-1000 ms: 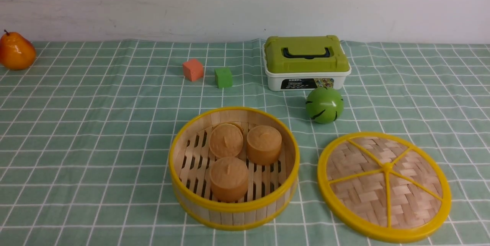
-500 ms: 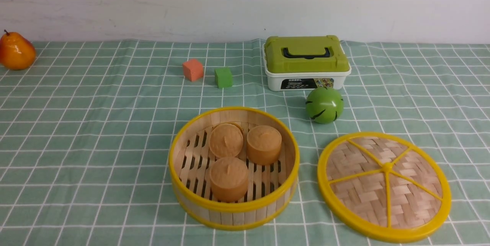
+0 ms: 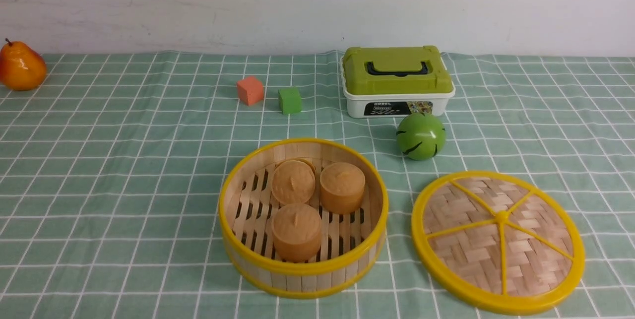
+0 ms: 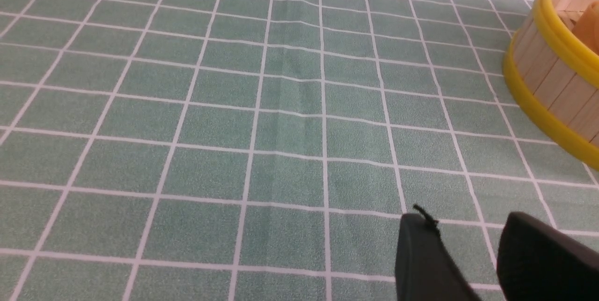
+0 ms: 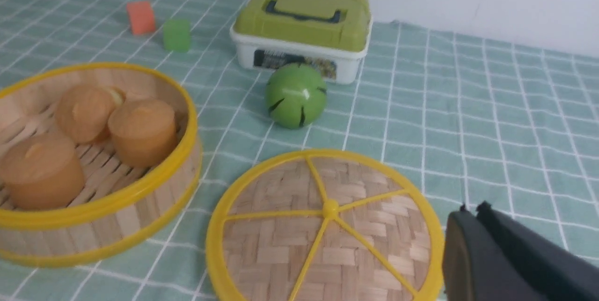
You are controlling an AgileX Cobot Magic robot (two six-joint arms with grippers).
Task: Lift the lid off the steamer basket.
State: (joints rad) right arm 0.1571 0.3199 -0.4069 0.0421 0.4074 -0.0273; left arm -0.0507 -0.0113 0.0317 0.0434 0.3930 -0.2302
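The lid (image 3: 497,242) is off and lies flat on the checked green cloth (image 3: 124,160) of the desk, woven face and five yellow spokes up, at about 3 o'clock from the steamer basket (image 3: 302,279). The two rims are near each other but apart, with a strip of cloth showing between them. The basket stands open at the middle of the desk, and three tan round cakes (image 3: 296,229) sit close together on its slatted floor (two toward 12 o'clock, one toward 6). In the right wrist view the lid (image 5: 327,226) fills the foreground beside the basket (image 5: 140,216), and the right claw (image 5: 472,209) hangs at the lid's edge, clenched with its dark fingers pressed together and nothing between them. In the left wrist view the left claw (image 4: 468,226) is over bare cloth on the far side of the basket (image 4: 547,81) from the lid, well clear of its wall; its two black fingers stand apart with cloth showing in the gap, released and empty. At 11 o'clock from the lid rests a green ball (image 3: 420,136) with black streaks, and just beyond it at 12 o'clock stands a white box with a green top (image 3: 397,81) and a black handle. At 11 o'clock from the basket lie an orange cube (image 3: 249,90) and a green cube (image 3: 289,100), side by side but apart. Far off at 10 o'clock, by the wall, stands an orange pear (image 3: 21,67).
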